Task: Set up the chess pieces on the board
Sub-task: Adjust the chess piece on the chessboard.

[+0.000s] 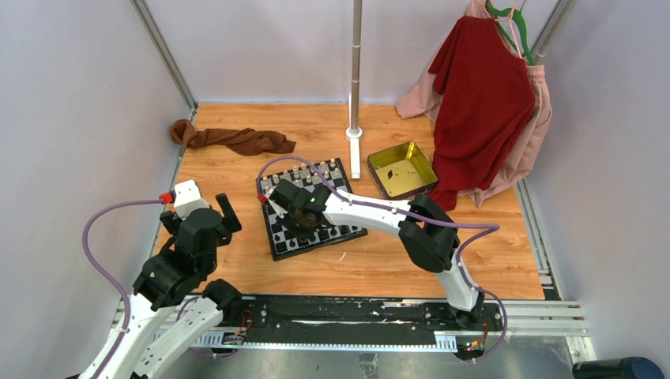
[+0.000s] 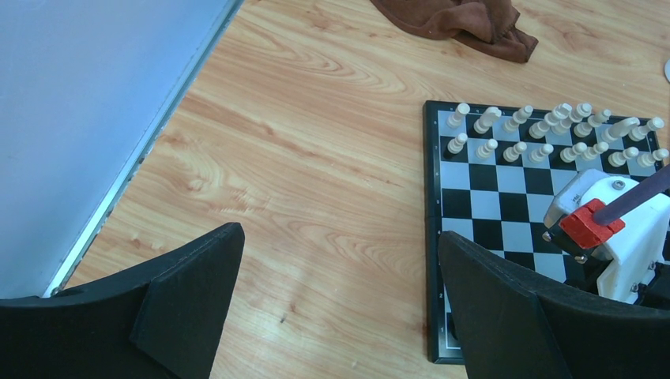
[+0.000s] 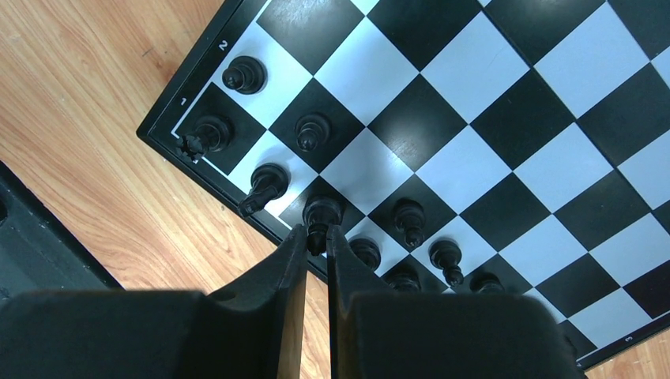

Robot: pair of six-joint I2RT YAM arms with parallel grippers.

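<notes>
The board (image 1: 286, 241) lies mid-table, also in the left wrist view (image 2: 506, 205) and the right wrist view (image 3: 474, 110). Cream chess pieces (image 2: 553, 134) fill its two far rows. Several black pieces (image 3: 312, 130) stand in the near rows by the corner. My right gripper (image 3: 316, 233), over the board's near part (image 1: 304, 223), is shut on a black piece (image 3: 322, 212) standing on an edge square. My left gripper (image 2: 340, 234) is open and empty above bare wood left of the board (image 1: 207, 207).
A brown cloth (image 1: 237, 140) lies at the back left. A yellow-gold tin (image 1: 401, 170) sits right of the board, behind it a metal pole (image 1: 355, 79). Red and pink garments (image 1: 482, 95) hang at the back right. The left wall is close to my left arm.
</notes>
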